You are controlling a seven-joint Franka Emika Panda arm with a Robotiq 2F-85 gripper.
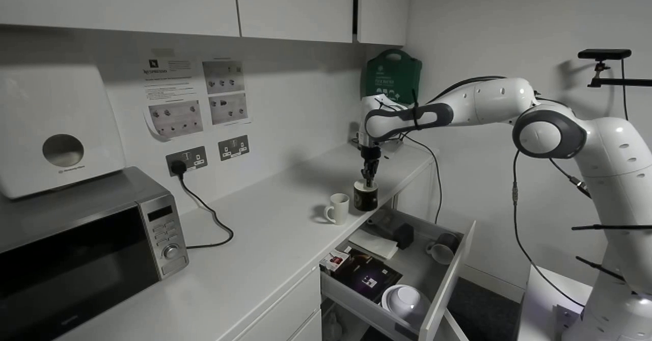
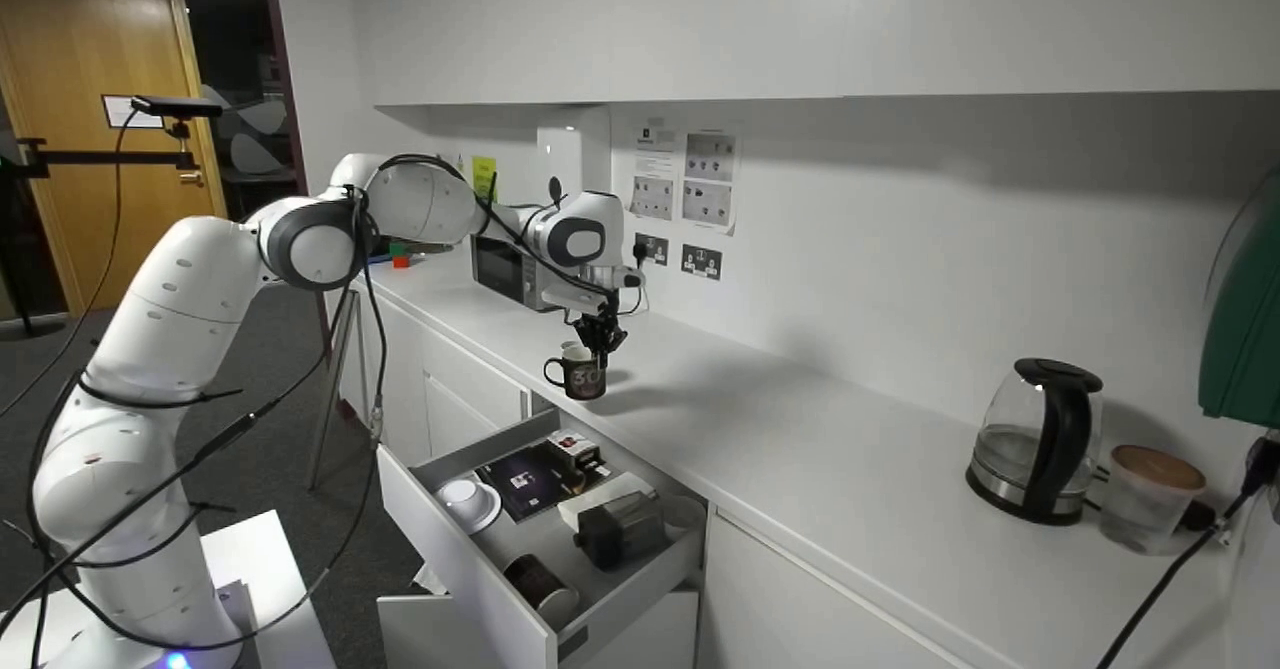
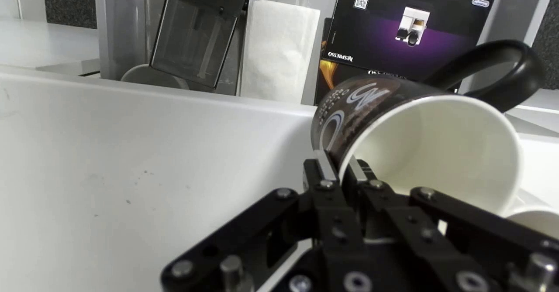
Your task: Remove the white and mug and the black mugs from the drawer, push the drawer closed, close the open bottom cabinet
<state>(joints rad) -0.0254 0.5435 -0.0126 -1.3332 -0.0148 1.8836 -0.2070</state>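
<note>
My gripper (image 3: 340,164) is shut on the near wall of a black mug (image 3: 362,104), one finger inside its pale mouth and one outside. In both exterior views this black mug (image 1: 365,198) is upright at the counter's front edge; whether it bears on the counter I cannot tell. Close beside it the white mug (image 1: 339,207) stands on the counter. Another black mug (image 2: 535,581) lies on its side in the pulled-out drawer (image 2: 470,574). Beneath the drawer, the bottom cabinet stands open, its door (image 2: 415,639) partly visible.
The drawer also holds white bowls (image 1: 406,300), a dark Nespresso box (image 1: 364,277), a white packet (image 1: 373,243) and a dark-lidded clear container (image 2: 615,529). On the counter are a microwave (image 1: 81,264) and a kettle (image 2: 1035,449). Upper cabinets (image 1: 295,4) overhang it.
</note>
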